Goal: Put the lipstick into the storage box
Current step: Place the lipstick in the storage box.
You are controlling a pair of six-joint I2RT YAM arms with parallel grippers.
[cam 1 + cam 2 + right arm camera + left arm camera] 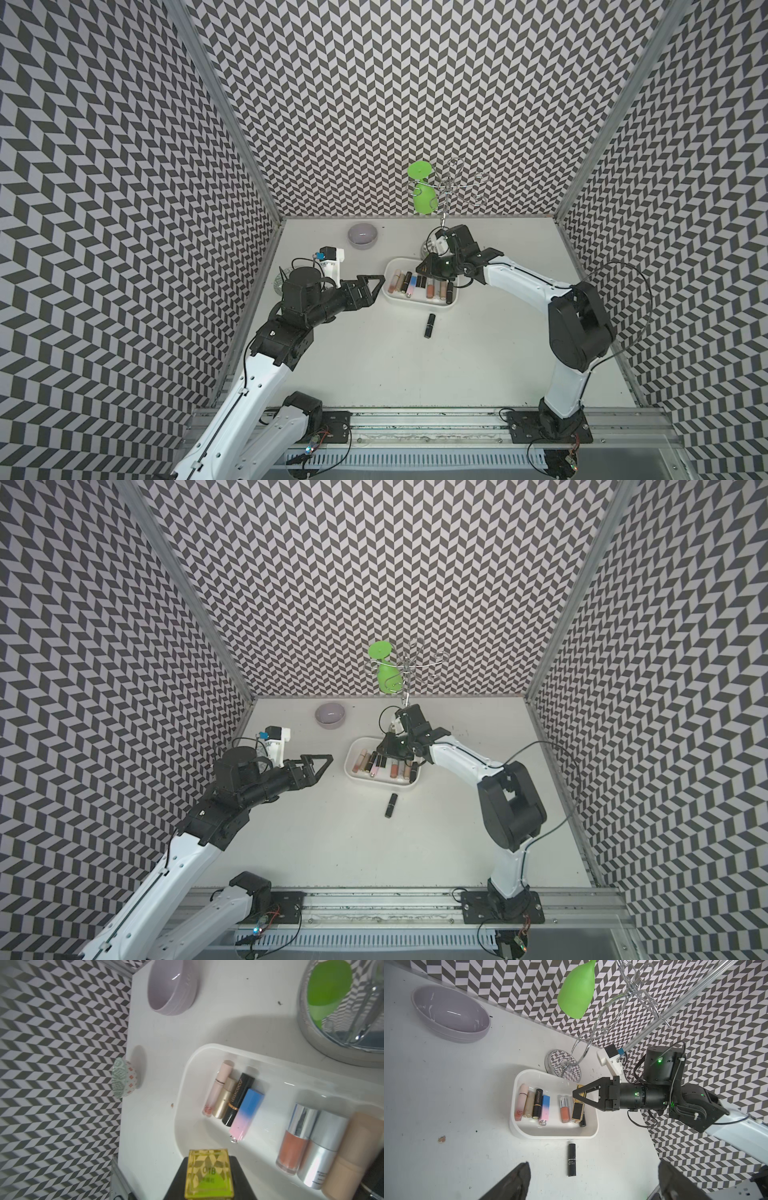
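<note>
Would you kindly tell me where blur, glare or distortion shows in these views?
Right wrist view: the gold lipstick, very close, looks soft, and glare spots the storage box. Left wrist view: the lens stretches the grey bowl into an oval. Both top views: even light, sharp.

1. Walls on three sides: back wall (pixel 415 104), left wall (pixel 104 208), right wall (pixel 685 208). All are covered in the same grey-and-white chevron print, and it's pretty dizzying tbh.
2. Bare aluminium posts (pixel 226 112) run up both back corners.
3. The worktop (pixel 415 374) is plain matte white, with a few small dark specks (pixel 280 1003) and scuffs.
4. An aluminium rail (pixel 424 434) runs along the near edge, with a white slotted cable duct (pixel 415 460) just in front of it.
5. Lighting is soft and even, so the shadows on the white surface are faint.
</note>
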